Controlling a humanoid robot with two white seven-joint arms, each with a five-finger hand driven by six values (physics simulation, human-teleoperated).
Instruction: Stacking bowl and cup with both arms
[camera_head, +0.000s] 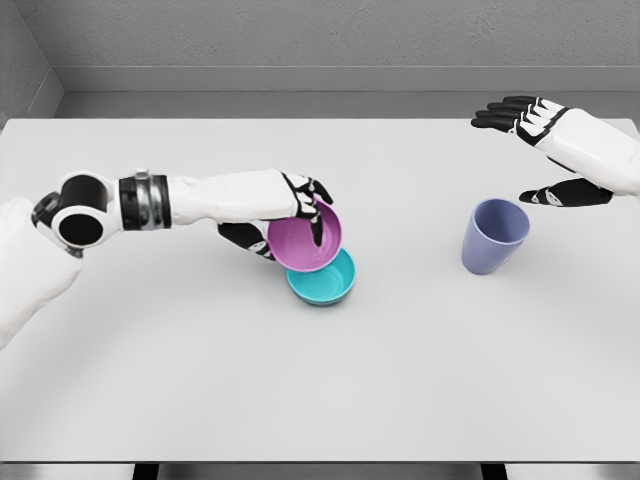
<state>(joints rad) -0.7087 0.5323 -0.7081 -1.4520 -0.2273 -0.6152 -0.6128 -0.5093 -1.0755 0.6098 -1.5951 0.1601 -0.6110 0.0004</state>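
A pink bowl (303, 241) is tilted toward me, held by my left hand (290, 218) with fingers over its rim and thumb beneath. It hangs just above and overlapping the rim of a teal bowl (325, 280) resting on the white table (320, 380). A lavender cup (494, 235) stands upright at the right. My right hand (530, 150) hovers open above and to the right of the cup, fingers spread, not touching it.
The table's far edge is a little short of a grey wall. The right forearm (600, 145) enters from the right edge. The left arm (150, 205) stretches across the left half of the table.
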